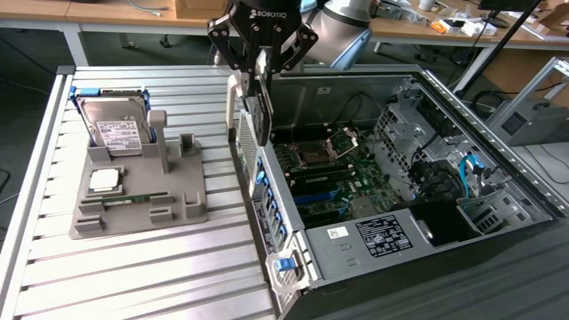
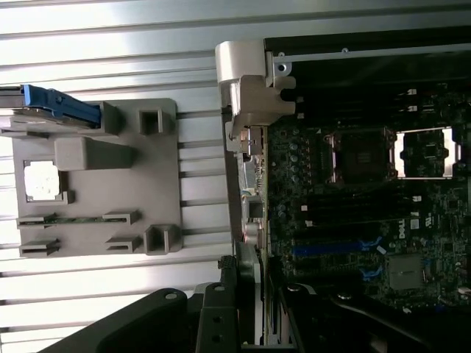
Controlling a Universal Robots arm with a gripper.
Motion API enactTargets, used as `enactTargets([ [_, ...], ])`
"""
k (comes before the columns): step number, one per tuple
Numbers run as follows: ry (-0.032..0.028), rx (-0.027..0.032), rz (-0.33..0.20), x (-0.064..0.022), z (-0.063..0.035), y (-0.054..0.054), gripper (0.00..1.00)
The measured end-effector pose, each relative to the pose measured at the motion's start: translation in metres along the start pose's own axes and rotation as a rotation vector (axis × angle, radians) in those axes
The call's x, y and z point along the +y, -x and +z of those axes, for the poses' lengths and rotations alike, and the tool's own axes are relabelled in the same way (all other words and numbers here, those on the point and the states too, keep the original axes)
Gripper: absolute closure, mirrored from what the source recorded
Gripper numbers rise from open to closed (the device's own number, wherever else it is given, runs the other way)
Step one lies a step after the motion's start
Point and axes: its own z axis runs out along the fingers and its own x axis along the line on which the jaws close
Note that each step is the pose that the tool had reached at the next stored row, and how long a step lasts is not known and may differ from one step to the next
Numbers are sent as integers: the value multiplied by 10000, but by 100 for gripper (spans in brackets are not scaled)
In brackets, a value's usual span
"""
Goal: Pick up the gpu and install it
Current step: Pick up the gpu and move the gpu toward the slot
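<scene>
The gpu point(image 1: 257, 117) hangs upright and edge-on as a thin dark card with a silver bracket, and my gripper point(image 1: 262, 67) is shut on its upper edge. It sits above the left end wall of the open computer case point(image 1: 498, 160), at the edge of the motherboard point(image 1: 329, 180). In the wrist view the gpu point(image 2: 246, 198) runs as a narrow strip between my gripper's point(image 2: 254, 301) black fingers. Blue expansion slots point(image 2: 331, 248) lie beside it on the board.
A grey holder tray point(image 1: 182, 207) on the slatted metal table carries a hard drive point(image 1: 111, 130) standing in a blue frame, a processor chip point(image 1: 105, 179) and a green memory stick point(image 1: 124, 198). The case holds a power supply point(image 1: 382, 237) and drive cages point(image 1: 418, 147).
</scene>
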Motion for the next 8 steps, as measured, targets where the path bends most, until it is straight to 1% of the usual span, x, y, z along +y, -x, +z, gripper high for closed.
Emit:
enactTargets([
  [8, 0, 0, 0, 1, 1, 35, 73],
])
